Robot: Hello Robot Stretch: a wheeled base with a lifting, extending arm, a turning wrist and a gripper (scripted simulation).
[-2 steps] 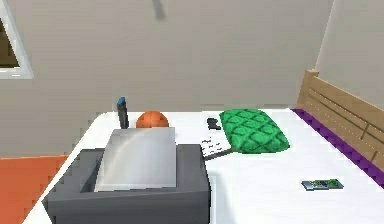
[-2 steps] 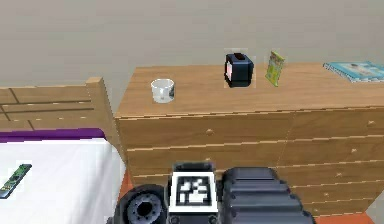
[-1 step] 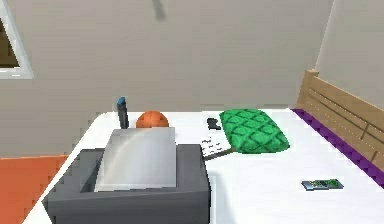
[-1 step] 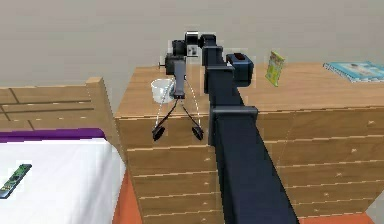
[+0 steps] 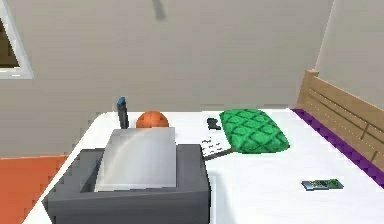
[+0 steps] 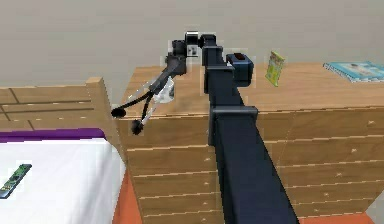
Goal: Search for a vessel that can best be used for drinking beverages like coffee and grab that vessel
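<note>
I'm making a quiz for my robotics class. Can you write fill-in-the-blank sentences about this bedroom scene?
1. The pillow on the bed is ___.
2. The ball behind the grey box is ___.
3. The tool is seen at a dresser made of ___.
4. In the arm side view, the small box on the dresser lies ___ of the tool.
Missing words: green; orange; wood; right.

The arm [image 6: 238, 140] rises as a dark square bar from the arm side view's bottom edge, stretched far out. At its far end the wrist [image 6: 208, 52] carries the gripper [image 6: 130, 117] off to the left, its two thin fingers [image 6: 146, 92] slanting down and leftward. Whether it holds anything cannot be told.
</note>
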